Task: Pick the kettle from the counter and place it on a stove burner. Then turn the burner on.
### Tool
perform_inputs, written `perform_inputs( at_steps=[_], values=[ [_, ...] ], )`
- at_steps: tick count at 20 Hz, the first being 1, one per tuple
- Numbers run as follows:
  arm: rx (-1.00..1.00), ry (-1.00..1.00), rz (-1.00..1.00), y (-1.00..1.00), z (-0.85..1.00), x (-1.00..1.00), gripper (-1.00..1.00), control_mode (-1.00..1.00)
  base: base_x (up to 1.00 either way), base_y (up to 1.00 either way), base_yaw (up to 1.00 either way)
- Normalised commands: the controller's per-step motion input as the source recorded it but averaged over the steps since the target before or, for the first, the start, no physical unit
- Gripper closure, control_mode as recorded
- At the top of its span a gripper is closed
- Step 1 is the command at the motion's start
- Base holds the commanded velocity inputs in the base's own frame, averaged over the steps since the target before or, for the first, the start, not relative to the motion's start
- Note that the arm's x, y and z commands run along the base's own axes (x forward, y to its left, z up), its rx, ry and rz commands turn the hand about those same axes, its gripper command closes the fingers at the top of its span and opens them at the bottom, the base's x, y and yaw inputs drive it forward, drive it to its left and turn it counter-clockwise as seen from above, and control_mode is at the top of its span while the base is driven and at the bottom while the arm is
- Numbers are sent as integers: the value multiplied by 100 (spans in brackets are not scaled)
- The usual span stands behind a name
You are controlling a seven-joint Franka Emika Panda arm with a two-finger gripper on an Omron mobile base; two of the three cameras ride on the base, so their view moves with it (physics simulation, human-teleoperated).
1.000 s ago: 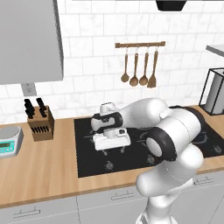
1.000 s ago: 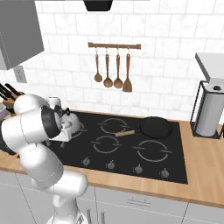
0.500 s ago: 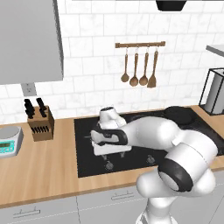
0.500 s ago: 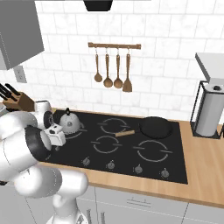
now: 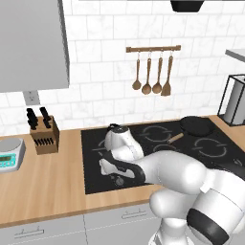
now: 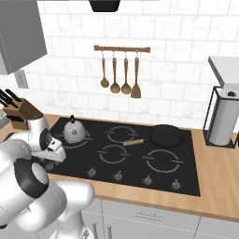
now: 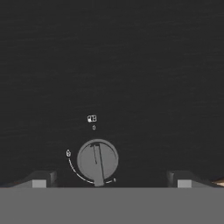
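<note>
**Spread claw now hangs over a burner knob; kettle sits on the cooktop**

Nearest, the gripper [image 7: 108, 183] hangs just above the black glass cooktop [image 7: 131, 65], its two dark fingertips [image 7: 41, 179] spread wide apart with nothing between them. Between them lies a round grey knob [image 7: 97, 161]; its pointer runs roughly toward the zero mark, so the burner looks not yet turned on.

Since a second ago the arm has swung down from above the kettle to the front left row of knobs, and its big white elbow has dropped low at the front. That suggests the placing step is finished and the knob step is beginning.

Farther back, the kettle [image 6: 73, 131] stands upright on the back left stove burner [image 6: 86, 137], in the same spot as earlier. Beyond it, a black pan [image 6: 164, 135] rests on the back right burner. The counter [image 5: 43, 184] surrounds the cooktop.
</note>
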Motion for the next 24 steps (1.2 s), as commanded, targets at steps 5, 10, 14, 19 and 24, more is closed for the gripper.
perform_inputs(
  at_steps=[5, 10, 14, 19, 24],
  values=[
    [5, -4, 0, 7, -11, 0, -100, -100, 0, 0, 0],
    [1, 2, 0, 0, -10, 0, -100, -100, 0, 0, 0],
    [0, 5, 0, 0, -24, 0, -100, -100, 0, 0, 0],
    [0, 0, 0, 4, -15, 5, -100, -100, 0, 0, 0],
    [0, 0, -1, 9, 0, 11, -100, -100, 0, 0, 0]
  ],
)
